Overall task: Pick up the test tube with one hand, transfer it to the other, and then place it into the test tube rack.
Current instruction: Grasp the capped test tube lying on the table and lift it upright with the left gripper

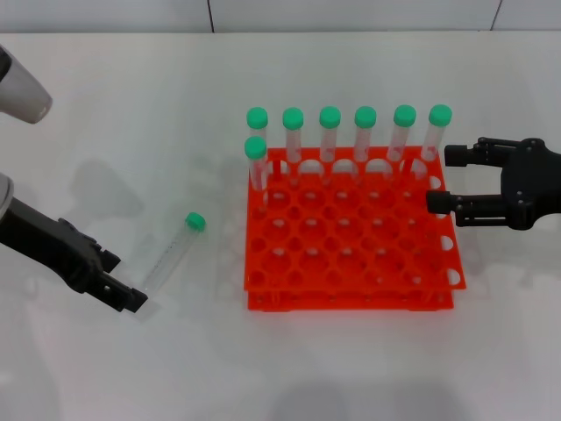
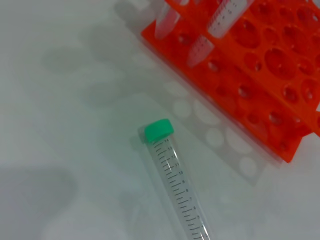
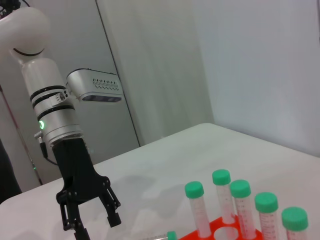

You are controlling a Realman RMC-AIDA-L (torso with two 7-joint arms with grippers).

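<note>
A clear test tube [image 1: 168,253] with a green cap lies on the white table, left of the orange-red rack [image 1: 351,263]. My left gripper [image 1: 125,281] is open, low by the tube's bottom end and not holding it. The left wrist view shows the tube [image 2: 176,186] lying close below, with a corner of the rack [image 2: 270,65] beyond it. My right gripper [image 1: 445,180] is open and empty at the rack's right back corner. The right wrist view shows the left gripper [image 3: 90,222] with its fingers spread.
Several identical green-capped tubes [image 1: 330,132] stand upright along the rack's back row and back left corner; they also show in the right wrist view [image 3: 241,202]. The rack's other holes hold nothing. The table's far edge [image 1: 280,33] meets a wall.
</note>
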